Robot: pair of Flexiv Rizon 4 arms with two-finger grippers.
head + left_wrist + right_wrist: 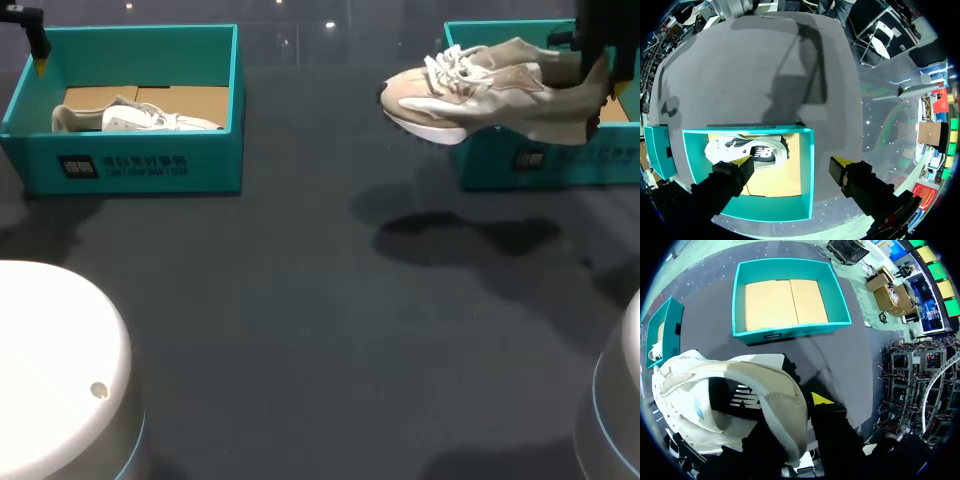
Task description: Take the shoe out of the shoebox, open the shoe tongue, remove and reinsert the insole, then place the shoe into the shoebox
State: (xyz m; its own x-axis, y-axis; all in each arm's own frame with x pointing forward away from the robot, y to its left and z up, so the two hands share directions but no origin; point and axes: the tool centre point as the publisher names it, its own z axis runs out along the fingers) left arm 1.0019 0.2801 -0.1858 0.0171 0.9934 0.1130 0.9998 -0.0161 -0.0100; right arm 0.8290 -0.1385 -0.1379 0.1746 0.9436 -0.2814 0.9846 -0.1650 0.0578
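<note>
- Beige shoe hangs in the air above the dark desk, just on the near side of the teal right shoebox, toe pointing left.
- Right hand is clamped on its heel.
- Left hand, fingers apart, hovers over the left shoebox, which holds a second shoe.

The shoe, a beige and cream sneaker with white laces and a thick white sole, hangs roughly level in the air over the front left corner of the right shoebox, its heel collar pinched by the right hand. That teal shoebox is open, its brown cardboard floor showing. Well to its left, the matching left shoebox holds a second shoe on its side
</note>
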